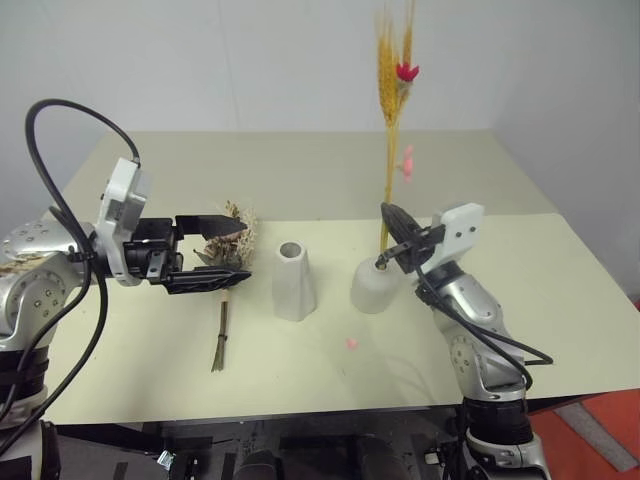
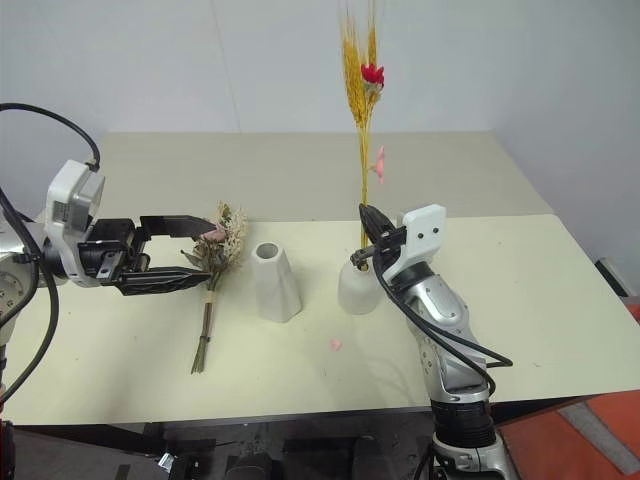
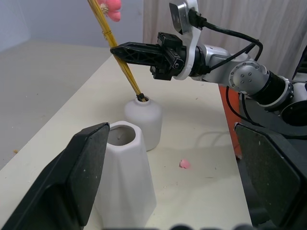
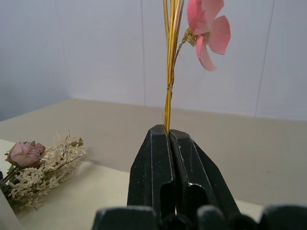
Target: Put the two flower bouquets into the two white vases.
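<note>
The right gripper (image 1: pixel 391 232) pinches the yellow spray (image 1: pixel 391 150), its stem in the squat vase (image 1: pixel 374 287); the left gripper (image 1: pixel 212 253) gapes wide over the dried bunch (image 2: pixel 212 262).

A small pink petal (image 1: pixel 351 342) lies on the pale table (image 1: pixel 560 300) before a white wall (image 1: pixel 250 60).

table: a pale cream tabletop (image 1: pixel 560 300) is carrying everything.
centre: a tall tapered matte white vase (image 1: pixel 294 282) is standing upright.
right of it: a short squat white dome vase (image 1: pixel 374 287) is standing just beside the tall one, apart from it.
spray: a thin yellow-stemmed spray with orange wheat and red and pink blooms (image 1: pixel 392 120) is rising upright, its stem end sitting in the squat vase's mouth.
left: a bushy dried bunch with a pink rose and brown stems (image 2: pixel 212 270) is lying flat left of the tall vase, its head pointing toward the table's far side.
front: a small loose pink petal (image 1: pixel 351 343) is lying before the two vases, between them.
</note>
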